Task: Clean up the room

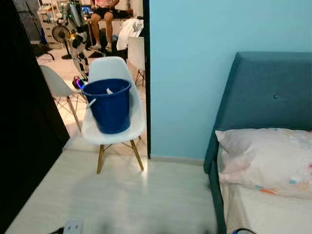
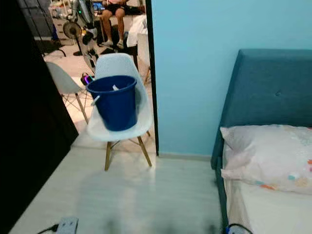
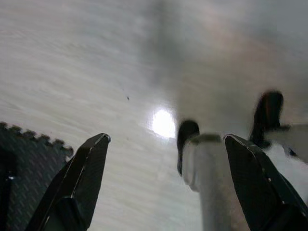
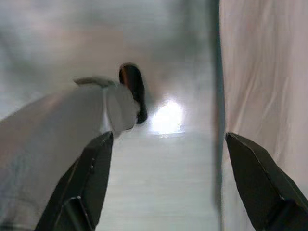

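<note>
one blue bucket sits on one white chair, well ahead of both grippers; its contents are too small to make out. a second chair is half hidden. one pillow is cut off. left gripper and right gripper hang wide apart over floor, holding nothing.

The left gripper fingers spread apart above pale floor, beside what may be the robot's leg.

Readable text: none on any surface.
Labels, brands, numbers, signs: none can be made out.
</note>
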Tool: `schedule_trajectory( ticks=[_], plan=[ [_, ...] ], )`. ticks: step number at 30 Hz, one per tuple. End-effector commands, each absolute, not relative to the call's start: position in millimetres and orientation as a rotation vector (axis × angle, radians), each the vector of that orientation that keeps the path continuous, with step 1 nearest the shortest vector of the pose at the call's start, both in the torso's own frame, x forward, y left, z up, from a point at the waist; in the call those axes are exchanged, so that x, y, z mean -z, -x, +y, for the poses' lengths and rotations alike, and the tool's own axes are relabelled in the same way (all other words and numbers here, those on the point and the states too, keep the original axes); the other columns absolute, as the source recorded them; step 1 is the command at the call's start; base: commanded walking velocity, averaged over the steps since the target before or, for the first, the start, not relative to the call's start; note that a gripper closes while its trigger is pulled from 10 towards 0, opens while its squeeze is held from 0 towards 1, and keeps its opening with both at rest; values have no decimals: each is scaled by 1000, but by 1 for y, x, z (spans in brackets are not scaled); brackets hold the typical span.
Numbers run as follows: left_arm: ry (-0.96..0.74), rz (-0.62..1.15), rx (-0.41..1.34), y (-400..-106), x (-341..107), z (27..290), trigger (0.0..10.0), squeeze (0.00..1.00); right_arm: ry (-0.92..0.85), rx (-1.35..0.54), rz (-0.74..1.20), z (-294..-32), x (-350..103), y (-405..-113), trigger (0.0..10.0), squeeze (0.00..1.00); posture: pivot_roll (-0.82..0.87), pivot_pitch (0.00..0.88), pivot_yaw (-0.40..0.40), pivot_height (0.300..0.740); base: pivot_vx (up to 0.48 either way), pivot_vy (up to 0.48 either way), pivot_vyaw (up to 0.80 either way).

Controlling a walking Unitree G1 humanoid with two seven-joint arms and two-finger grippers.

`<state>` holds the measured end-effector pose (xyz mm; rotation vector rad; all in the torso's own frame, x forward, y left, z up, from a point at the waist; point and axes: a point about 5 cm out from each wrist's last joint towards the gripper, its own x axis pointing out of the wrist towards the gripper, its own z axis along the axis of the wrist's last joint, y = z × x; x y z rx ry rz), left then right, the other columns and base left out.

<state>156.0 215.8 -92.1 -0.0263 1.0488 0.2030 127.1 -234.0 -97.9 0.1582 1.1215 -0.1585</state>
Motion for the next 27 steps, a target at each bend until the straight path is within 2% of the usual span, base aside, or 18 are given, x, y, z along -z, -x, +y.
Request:
schedule_trajectory(
  ticks=[1,13,27],
  plan=[
    [14,1057,-192,-155,92,216,10000,0,-165,158,1129,-228,99,-128,10000,0,-77,0,-13,740,-315,0,0],
    [25,1054,-191,-156,93,214,10000,0,-164,132,1125,-196,100,-144,10000,0,-79,0,-18,740,-315,0,0],
    [34,1058,-184,-154,94,211,10000,0,-137,149,1125,-206,100,-142,10000,0,-74,0,-26,740,-318,0,0]
  ],
)
